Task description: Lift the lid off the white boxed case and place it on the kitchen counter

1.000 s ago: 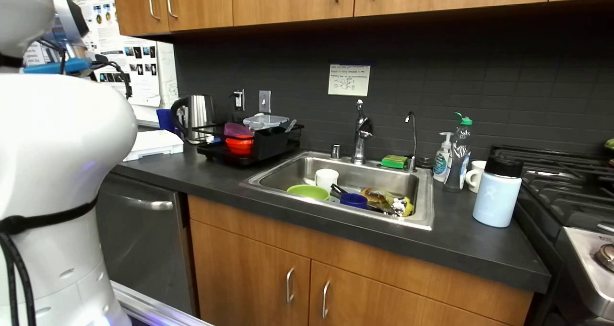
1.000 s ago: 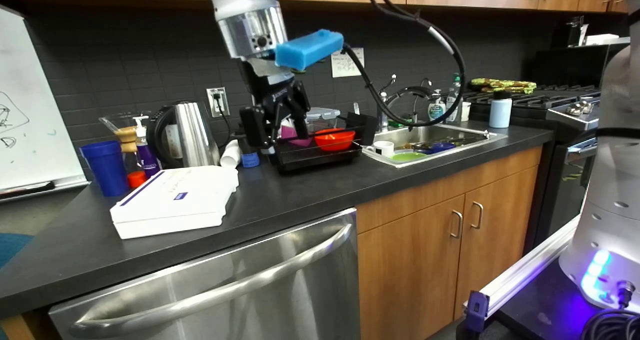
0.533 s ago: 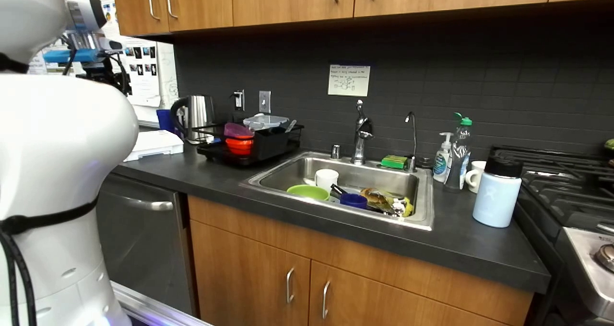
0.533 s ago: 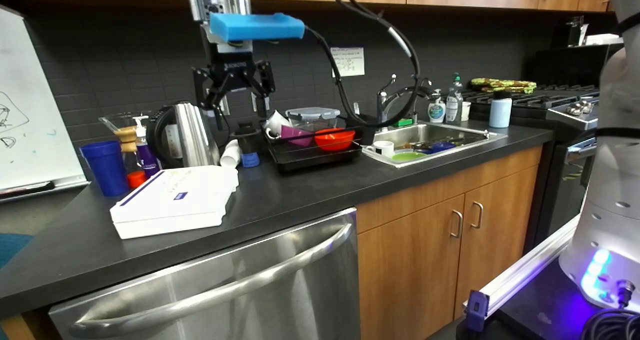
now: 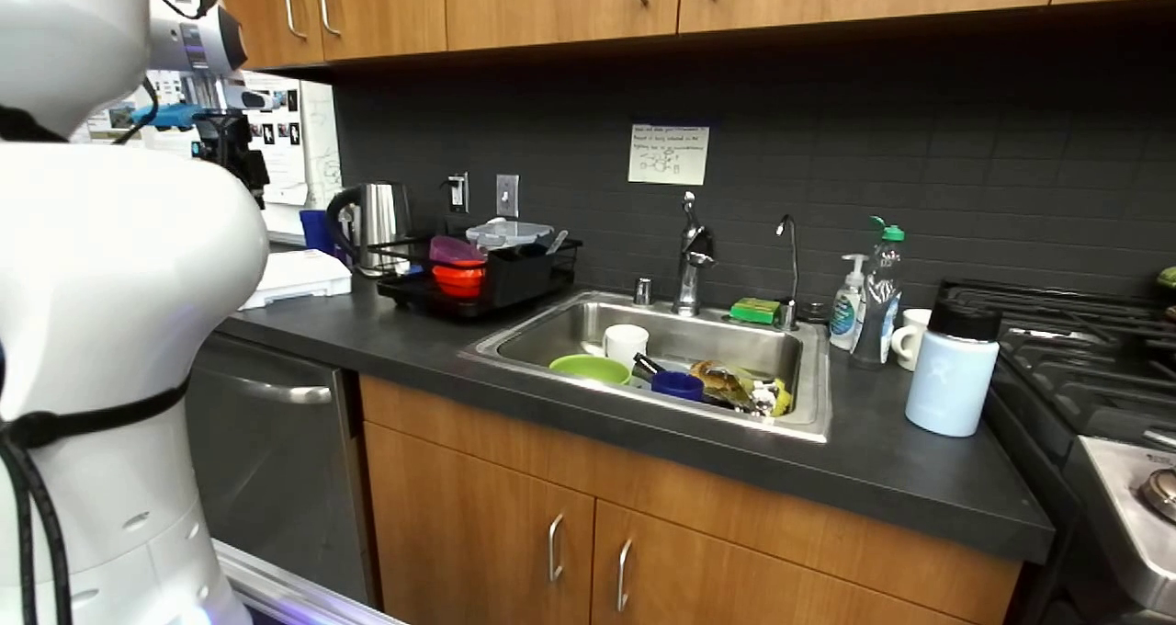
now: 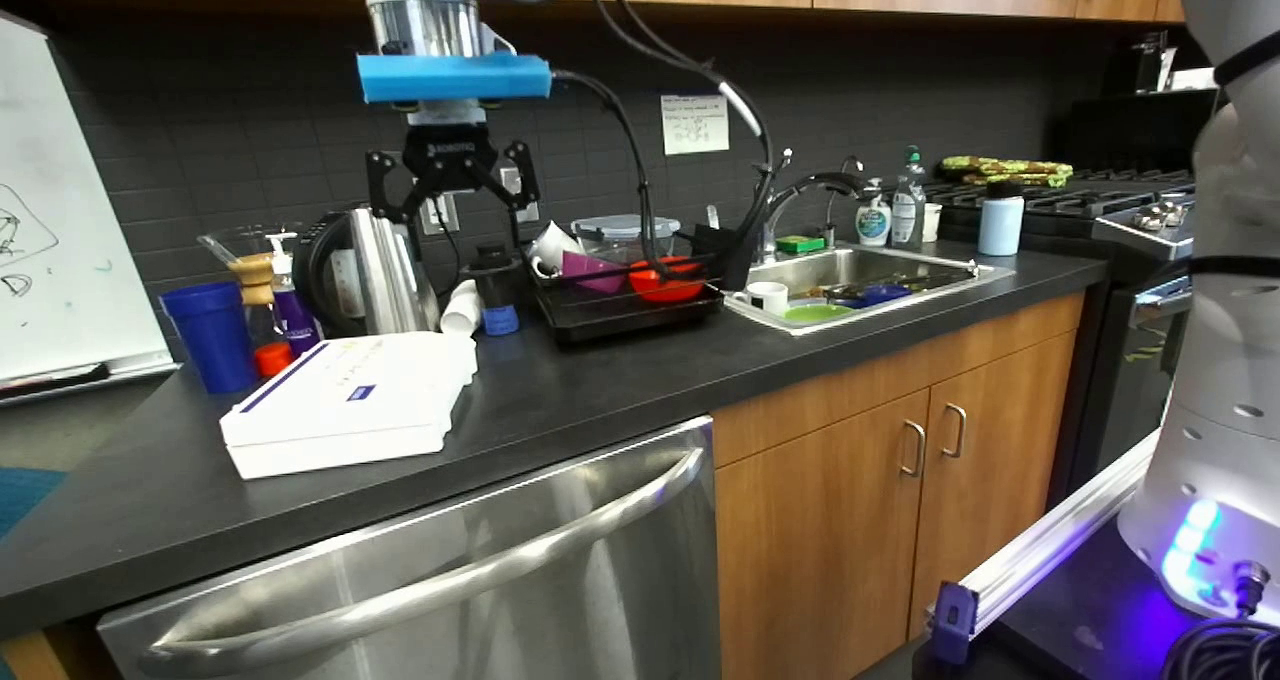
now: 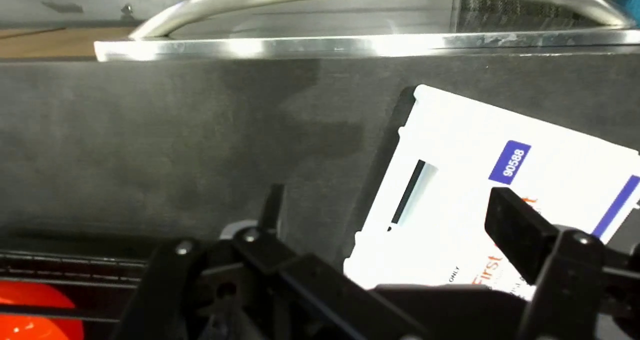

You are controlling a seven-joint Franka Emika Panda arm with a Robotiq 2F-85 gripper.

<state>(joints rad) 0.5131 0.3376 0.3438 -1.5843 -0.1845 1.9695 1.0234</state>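
White lid (image 6: 350,368) looks seated on its case (image 6: 335,453), down on the dark surface (image 6: 600,385). Tool (image 6: 458,212) hangs higher up, spread wide, empty; I'd match the case's angle, then pinch only the lid.

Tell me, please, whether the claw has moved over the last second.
Yes: in an exterior view, the claw has shifted toward the picture's left, appearing closer to the steel kettle, which has not moved.

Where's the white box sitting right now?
In an exterior view, the white box lies at the left on the counter, over the dishwasher, in front of the kettle and near the blue cup.
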